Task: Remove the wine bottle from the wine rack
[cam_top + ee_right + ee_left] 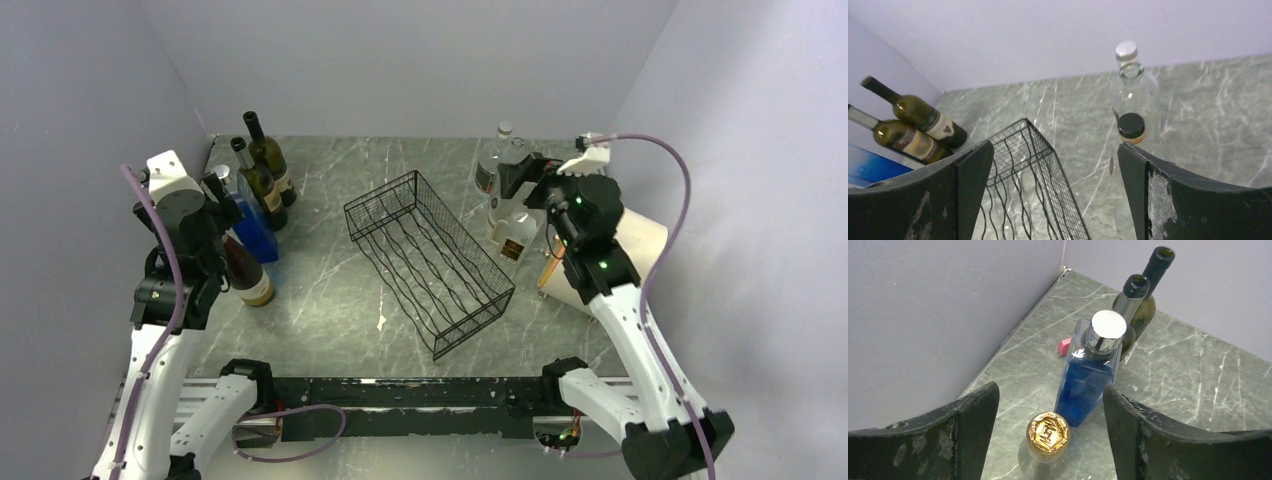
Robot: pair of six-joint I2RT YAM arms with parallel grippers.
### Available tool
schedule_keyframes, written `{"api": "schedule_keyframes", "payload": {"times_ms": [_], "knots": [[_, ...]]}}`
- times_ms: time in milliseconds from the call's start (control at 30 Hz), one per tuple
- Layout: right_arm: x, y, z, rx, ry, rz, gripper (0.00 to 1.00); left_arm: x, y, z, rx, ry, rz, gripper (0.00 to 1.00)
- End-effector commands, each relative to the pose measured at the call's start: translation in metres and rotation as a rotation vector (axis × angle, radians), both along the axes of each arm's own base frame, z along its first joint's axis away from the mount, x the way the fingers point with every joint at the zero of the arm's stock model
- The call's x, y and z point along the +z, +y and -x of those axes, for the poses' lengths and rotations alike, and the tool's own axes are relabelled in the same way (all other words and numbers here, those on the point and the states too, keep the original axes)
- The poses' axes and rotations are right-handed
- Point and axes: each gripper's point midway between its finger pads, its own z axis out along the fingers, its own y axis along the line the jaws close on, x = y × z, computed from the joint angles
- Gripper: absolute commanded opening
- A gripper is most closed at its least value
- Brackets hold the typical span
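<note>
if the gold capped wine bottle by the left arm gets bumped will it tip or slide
The gold-capped wine bottle stands tall and narrow, so a knock up high would probably tip it. It looks like glass on a hard table, so a fall might crack it. Lying down, its round body would likely roll.

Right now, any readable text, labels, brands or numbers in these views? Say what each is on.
Nothing reads cleanly.
gold cap: raised script, maybe an "M" first, the rest unclear.
back green bottle: label blurred, unreadable.
front green bottle: label blurred, unreadable.
clear bottle: label too small to read.
</note>
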Motion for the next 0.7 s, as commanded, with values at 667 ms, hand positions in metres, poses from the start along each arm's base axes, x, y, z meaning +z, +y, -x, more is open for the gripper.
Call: {"api": "schedule_keyframes", "payload": {"times_ms": [667], "knots": [[0.031,-0.039,0.039,-0.117,-0.038,0.114,1.0,0.135,-0.059,0.022,-0.418,-0.34,-0.039,0.99]]}}
